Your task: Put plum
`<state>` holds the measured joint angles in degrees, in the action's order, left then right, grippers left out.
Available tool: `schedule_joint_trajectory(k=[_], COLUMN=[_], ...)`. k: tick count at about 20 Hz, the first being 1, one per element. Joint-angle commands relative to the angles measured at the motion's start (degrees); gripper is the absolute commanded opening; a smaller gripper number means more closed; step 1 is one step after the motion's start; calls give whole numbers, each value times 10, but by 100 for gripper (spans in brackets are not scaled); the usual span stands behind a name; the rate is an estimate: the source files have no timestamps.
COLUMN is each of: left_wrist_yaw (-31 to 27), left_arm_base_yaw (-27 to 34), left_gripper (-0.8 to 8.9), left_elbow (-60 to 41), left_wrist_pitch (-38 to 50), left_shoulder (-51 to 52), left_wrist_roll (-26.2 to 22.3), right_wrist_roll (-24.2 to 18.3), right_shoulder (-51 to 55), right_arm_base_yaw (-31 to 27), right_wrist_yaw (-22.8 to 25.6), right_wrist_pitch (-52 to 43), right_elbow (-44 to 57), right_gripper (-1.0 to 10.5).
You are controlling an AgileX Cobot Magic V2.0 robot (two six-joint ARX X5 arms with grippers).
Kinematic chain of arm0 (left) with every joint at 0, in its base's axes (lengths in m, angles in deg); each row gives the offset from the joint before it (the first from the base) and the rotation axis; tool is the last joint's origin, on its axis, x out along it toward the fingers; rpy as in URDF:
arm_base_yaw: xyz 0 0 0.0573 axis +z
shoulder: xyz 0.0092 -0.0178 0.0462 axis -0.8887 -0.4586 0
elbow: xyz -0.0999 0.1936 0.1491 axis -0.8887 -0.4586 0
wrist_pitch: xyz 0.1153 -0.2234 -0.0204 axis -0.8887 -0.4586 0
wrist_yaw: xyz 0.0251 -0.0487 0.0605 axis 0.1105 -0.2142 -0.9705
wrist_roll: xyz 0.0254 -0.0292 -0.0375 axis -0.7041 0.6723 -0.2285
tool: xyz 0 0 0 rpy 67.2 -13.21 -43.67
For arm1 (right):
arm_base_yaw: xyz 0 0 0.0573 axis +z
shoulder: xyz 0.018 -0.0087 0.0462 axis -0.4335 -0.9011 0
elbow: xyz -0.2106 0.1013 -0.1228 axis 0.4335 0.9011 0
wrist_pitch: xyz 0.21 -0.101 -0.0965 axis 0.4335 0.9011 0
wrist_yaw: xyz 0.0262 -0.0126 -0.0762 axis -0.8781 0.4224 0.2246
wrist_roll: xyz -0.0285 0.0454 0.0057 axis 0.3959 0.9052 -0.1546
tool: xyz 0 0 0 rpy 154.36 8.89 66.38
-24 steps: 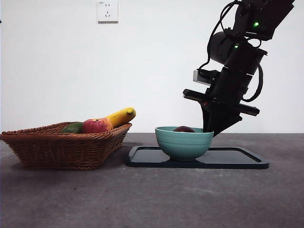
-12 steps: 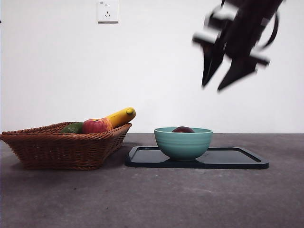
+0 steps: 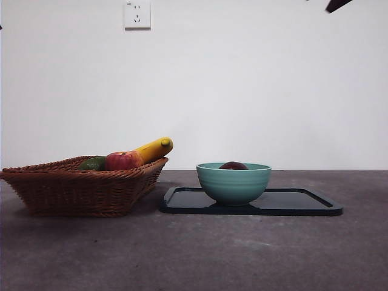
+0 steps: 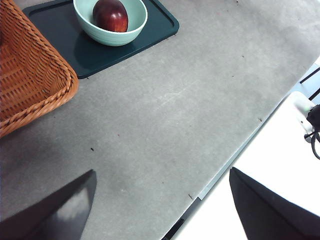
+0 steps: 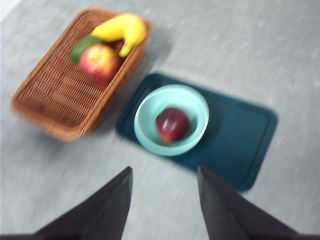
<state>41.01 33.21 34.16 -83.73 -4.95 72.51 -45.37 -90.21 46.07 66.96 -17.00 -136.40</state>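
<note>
Sitting in the mint-green bowl (image 3: 234, 182) is the plum (image 5: 172, 124), glossy dark maroon, smooth and round, only its top peeking over the rim from the front. That bowl's a ribbed ceramic-looking thing parked on a flat dark teal tray (image 3: 303, 202) with a raised lip and rounded corners. Just beside the tray's end is a brown woven wicker basket (image 3: 73, 188), rectangular with sloped sides, holding a red-yellow apple (image 3: 123, 160), a yellow banana (image 3: 154, 148) poking over the edge, and a dark green fruit (image 3: 92, 163). Everything's on a matte grey table (image 3: 194, 254) with a slightly speckled surface.

Nothing's crowding the bowl. Right gripper (image 5: 164, 187) hangs high above, empty, black jaws spread; from the front it's only a dark tip at the top corner. Left gripper (image 4: 162, 200) is off to the side near the table edge, jaws wide apart, nothing in them.
</note>
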Motion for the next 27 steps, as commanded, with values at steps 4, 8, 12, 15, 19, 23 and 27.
schedule_joint_trajectory(k=[4,8,12,15,19,23,27], left_wrist_yaw=[2,2,2,2,2,2,2], left_arm_base_yaw=[-2,-2,-2,-2,-2,-2,-3], left_gripper=[429,429,429,429,429,429,424], left_elbow=[6,6,6,6,6,6,6], left_wrist_pitch=[4,4,4,3,0,0,21], left_shoulder=[-3,-3,-3,-3,-3,-3,-8], left_wrist_roll=[0,0,0,0,0,1,29], right_wrist_roll=[-2,10,13,13,13,13,13], right_shoulder=[138,219,261,264,263,263,263], right_arm_base_yaw=[41,63,66,66,66,66,66], right_wrist_yaw=[-39,-58,-57,-56,-56,-57,-57], right_wrist_pitch=[0,1,5,7,10,10,10], right_elbow=[151,231,244,244,244,244,244], right_gripper=[209,209,209,209,209,209,209])
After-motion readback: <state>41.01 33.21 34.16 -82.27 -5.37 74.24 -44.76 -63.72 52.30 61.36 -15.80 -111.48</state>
